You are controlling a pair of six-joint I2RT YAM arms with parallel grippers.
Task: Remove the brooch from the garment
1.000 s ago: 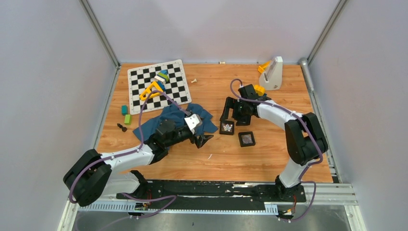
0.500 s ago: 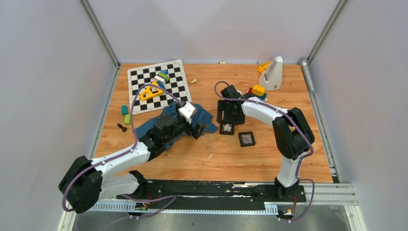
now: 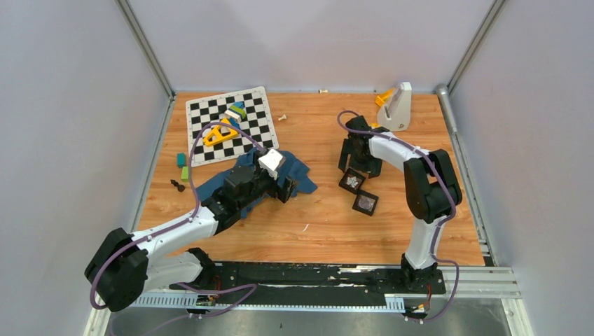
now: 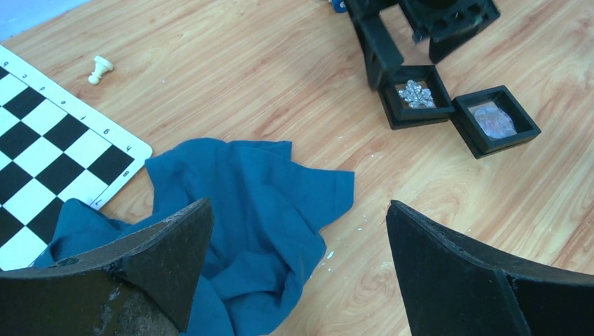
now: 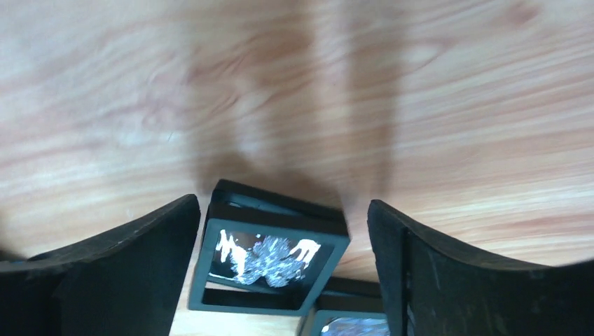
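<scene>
Twice found jaws spread wide, holding nothing: left gripper [image 4: 300,210] over the garment [image 4: 259,189], right gripper [image 5: 284,210] at a black box [image 5: 208,260]. Located the brooch [image 5: 270,253] inside that box, apart from the garment.

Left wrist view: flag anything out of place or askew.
The garment lies crumpled beside the chequered board. A pale chess piece appears to lie on its side on the wood, off the board. The brooch sits in a black box, not on the cloth.

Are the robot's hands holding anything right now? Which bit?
Nothing. The left hand is open above the garment; the right hand is open over the black box with the brooch.
</scene>
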